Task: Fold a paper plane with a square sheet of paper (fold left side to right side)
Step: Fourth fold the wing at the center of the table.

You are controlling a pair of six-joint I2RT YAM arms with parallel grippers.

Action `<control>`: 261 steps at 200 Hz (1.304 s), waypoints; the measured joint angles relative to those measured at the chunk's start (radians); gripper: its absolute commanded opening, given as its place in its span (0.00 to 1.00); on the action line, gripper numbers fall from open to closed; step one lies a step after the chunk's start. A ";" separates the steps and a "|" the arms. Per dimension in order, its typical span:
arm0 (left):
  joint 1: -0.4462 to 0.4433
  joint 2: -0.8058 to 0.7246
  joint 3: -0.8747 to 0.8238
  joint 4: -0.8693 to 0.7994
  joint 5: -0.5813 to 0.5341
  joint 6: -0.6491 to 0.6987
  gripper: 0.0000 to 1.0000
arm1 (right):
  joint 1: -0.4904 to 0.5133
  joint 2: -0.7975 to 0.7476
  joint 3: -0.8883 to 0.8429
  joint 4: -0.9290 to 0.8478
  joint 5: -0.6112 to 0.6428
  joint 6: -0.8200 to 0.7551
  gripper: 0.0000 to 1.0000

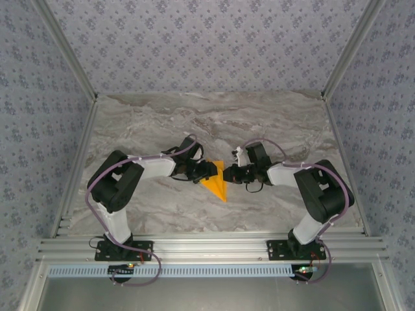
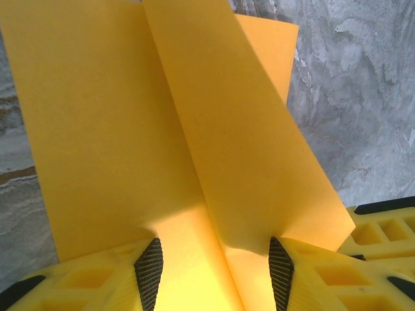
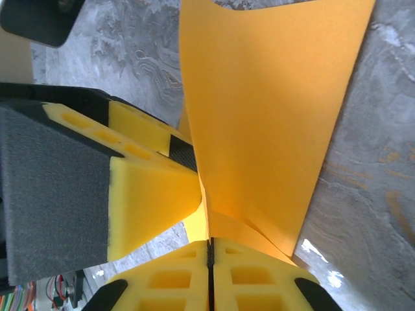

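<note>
The marbled worktop (image 1: pixel 162 123) carries everything, with the left arm (image 1: pixel 120 181) and right arm (image 1: pixel 321 188) bent inward so that their ends meet at its middle; between them lies the sheet of paper (image 1: pixel 216 183), already creased into a narrow wedge, partly raised off the surface; from above its long axis runs from far to near, slanting a little to the right, the wide end between the two tools and the sharp tip pointing toward the near edge; the left tool (image 2: pixel 214 275) stands about half open, its jaws either side of a raised ridge of the paper, and whether the dark pads (image 2: pixel 150 272) press on it I cannot tell; the right tool (image 3: pixel 211 265) is closed tight, its yellow fingers meeting along a thin seam with a lower corner of the paper pinched in it; the step in hand looks like carrying the left side over onto the right; to do it well, the pinch should hold near the edge without crumpling, the flap should swing over along the existing centre crease rather than dragging the whole wedge, and the edges should line up before anything is pressed flat; the risk is a skewed fold if the tip slides
</note>
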 measured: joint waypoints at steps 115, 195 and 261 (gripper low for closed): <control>0.000 0.000 0.000 0.000 0.000 0.000 0.50 | 0.005 0.069 0.041 -0.092 0.068 -0.049 0.10; -0.001 -0.008 0.016 -0.049 -0.015 0.027 0.47 | 0.021 0.077 0.080 -0.157 0.100 -0.089 0.09; -0.004 -0.035 0.113 -0.137 -0.030 0.071 0.24 | 0.032 0.077 0.098 -0.194 0.127 -0.110 0.09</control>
